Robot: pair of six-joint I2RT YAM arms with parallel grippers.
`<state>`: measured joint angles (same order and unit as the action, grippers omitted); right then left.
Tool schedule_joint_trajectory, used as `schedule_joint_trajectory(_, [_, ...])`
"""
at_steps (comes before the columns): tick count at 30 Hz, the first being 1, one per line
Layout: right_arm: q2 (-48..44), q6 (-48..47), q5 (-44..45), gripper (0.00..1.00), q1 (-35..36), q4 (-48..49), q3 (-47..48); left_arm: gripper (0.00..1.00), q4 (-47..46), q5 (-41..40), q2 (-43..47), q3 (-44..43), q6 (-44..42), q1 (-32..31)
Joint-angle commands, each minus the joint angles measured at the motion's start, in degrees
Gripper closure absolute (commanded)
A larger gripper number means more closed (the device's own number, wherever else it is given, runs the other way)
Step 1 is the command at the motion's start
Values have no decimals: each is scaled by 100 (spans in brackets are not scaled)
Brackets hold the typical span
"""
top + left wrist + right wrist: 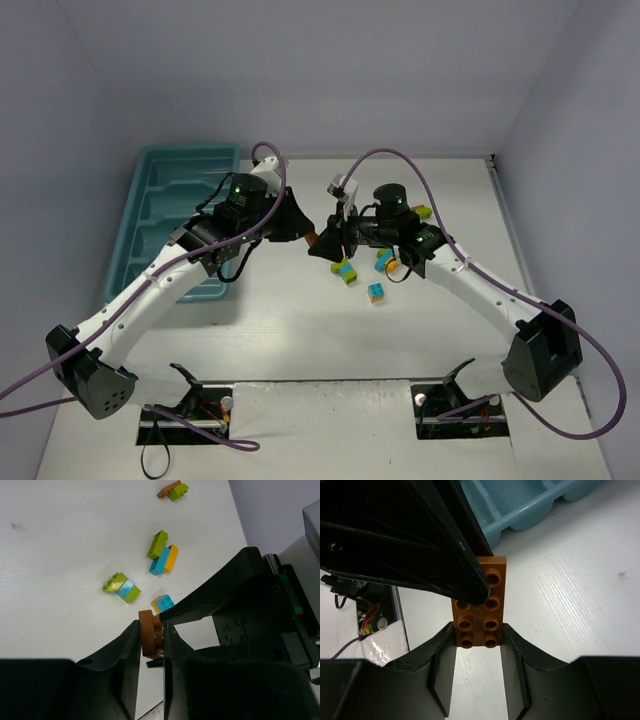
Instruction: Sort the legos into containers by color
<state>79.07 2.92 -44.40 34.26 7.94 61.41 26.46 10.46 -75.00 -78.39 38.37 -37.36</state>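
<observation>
The brown plate [492, 577] is held above the table [300, 345] between the two arms, to the right of the tray [165, 215] and apart from it. The left tool [151, 630] is almost fully closed and pinches the plate across its flat faces at one end. In the right wrist view, one of its fingertips lies over the studs. The right tool [479, 636] is open only as wide as the plate, with its fingers pressed against the two long edges at the other end. Both tools have hold of the same plate.

The other bricks lie on the table beyond the plate, by the right arm. There is a lime-cyan-orange stack [162, 555], a lime and cyan piece [122, 586], which is nearest the plate, and a cyan-on-orange brick [162, 602]. A brown and lime pair [173, 490] lies farthest off.
</observation>
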Motion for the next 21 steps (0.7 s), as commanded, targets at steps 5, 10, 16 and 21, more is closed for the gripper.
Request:
schedule_joint_trajectory(5, [-32,68,265,17,37,287,258,100,-80,-683,187,-36,-356,159])
schedule_joint_trajectory(10, [109,113,634,8,-42,-143,407,100,61,-615,459,297,-506,1560])
schedule_joint_trajectory(16, [83,147,1205,9,-165,-434,355,100,0,-879,408,667,-1006,3119])
schedule_joint_trajectory(21, [-84,314,1460,10,-472,-434,65,100,-404,-853,-214,869,-1165,4034])
